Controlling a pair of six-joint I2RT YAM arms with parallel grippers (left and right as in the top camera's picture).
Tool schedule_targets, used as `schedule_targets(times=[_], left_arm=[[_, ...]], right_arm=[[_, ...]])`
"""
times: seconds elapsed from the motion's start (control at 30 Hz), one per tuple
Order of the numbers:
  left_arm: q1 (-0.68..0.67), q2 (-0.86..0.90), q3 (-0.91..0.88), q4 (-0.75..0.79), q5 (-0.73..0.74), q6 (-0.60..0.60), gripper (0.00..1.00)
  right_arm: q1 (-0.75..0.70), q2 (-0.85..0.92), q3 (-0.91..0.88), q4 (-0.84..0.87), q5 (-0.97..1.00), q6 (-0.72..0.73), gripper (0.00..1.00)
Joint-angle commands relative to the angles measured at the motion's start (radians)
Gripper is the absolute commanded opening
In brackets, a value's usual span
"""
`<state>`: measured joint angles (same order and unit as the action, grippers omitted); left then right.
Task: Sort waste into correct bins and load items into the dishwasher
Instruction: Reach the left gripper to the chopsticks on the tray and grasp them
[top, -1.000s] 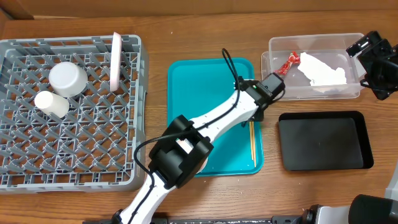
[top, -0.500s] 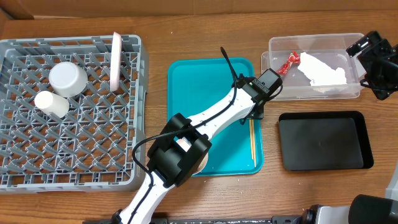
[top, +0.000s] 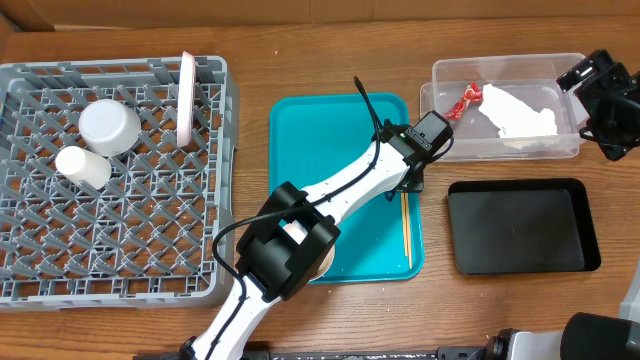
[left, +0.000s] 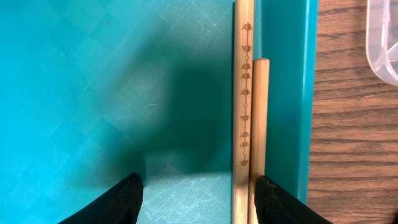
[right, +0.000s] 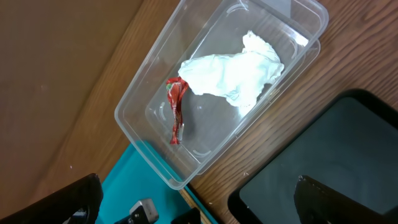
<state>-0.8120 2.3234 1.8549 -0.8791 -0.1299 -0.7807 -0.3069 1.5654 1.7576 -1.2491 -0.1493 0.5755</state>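
Observation:
Two wooden chopsticks (top: 405, 230) lie side by side along the right edge of the teal tray (top: 320, 130). In the left wrist view the chopsticks (left: 244, 93) run along the tray's (left: 93, 62) raised rim. My left gripper (top: 410, 185) is open low over the tray. Its fingers (left: 199, 202) straddle the chopsticks, which lie just inside the right finger. My right gripper (top: 600, 105) is open and empty at the far right, above the clear bin (top: 505, 150). The bin holds a white tissue (top: 520, 115) and a red wrapper (top: 465, 100).
A grey dish rack (top: 120, 250) at left holds a white cup (top: 108, 127), a smaller cup (top: 82, 167) and a pink plate (top: 186, 98) on edge. A black tray (top: 515, 225) lies in front of the clear bin (right: 143, 93). The tissue (right: 230, 71) and wrapper (right: 176, 109) show in the right wrist view.
My left gripper edged slightly towards the far side of the tray, then stayed still. The right arm has not moved.

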Motion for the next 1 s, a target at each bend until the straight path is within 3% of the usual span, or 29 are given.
schedule_targets(times=[0.0, 0.3, 0.63, 0.87, 0.97], left_arm=[[-0.006, 0.033, -0.054, -0.005, 0.001, 0.018, 0.53], [-0.006, 0.042, -0.055, -0.01, 0.021, 0.018, 0.45], [-0.006, 0.044, -0.055, -0.005, 0.017, 0.018, 0.47], [-0.006, 0.045, -0.105, 0.079, 0.019, 0.014, 0.24], [-0.005, 0.045, -0.12, 0.098, 0.018, 0.014, 0.04]], right_arm=[[-0.003, 0.001, 0.011, 0.006, 0.01, 0.003, 1.0], [-0.003, 0.001, 0.011, 0.006, 0.01, 0.003, 1.0], [-0.003, 0.001, 0.011, 0.006, 0.01, 0.003, 1.0], [-0.003, 0.001, 0.011, 0.006, 0.011, 0.003, 1.0], [-0.003, 0.001, 0.011, 0.006, 0.01, 0.003, 1.0]])
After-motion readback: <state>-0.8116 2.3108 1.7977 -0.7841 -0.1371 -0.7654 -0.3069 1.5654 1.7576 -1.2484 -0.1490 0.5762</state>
